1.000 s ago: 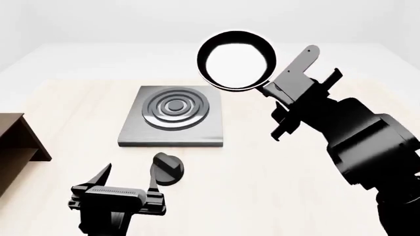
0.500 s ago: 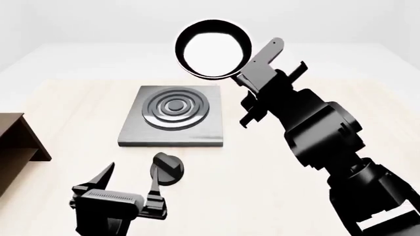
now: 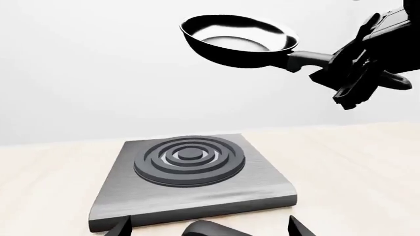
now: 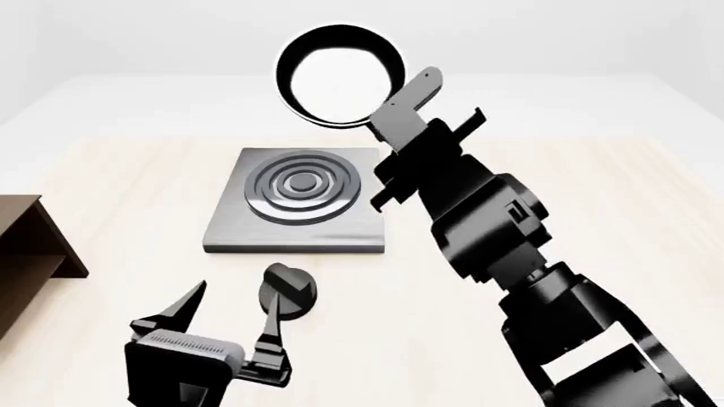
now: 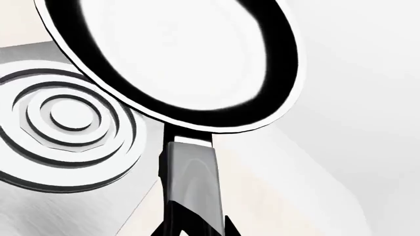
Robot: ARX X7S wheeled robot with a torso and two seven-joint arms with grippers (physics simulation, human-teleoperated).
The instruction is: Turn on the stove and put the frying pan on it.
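Observation:
The stove (image 4: 301,202) is a grey square plate with dark burner rings on the table; it also shows in the left wrist view (image 3: 190,179) and the right wrist view (image 5: 59,128). Its round black knob (image 4: 287,292) lies just in front of it. My right gripper (image 4: 398,119) is shut on the frying pan's handle (image 5: 190,182) and holds the black frying pan (image 4: 336,76) in the air, above and behind the stove's far right corner. My left gripper (image 4: 226,326) is open, its fingers short of the knob (image 3: 213,228), low over the table.
A brown wooden shelf (image 4: 29,246) stands at the left edge of the table. My right arm (image 4: 498,246) reaches across the table's right half.
My right gripper has carried the frying pan leftward and a little farther away, closer to above the stove. My left gripper has stayed near the knob.

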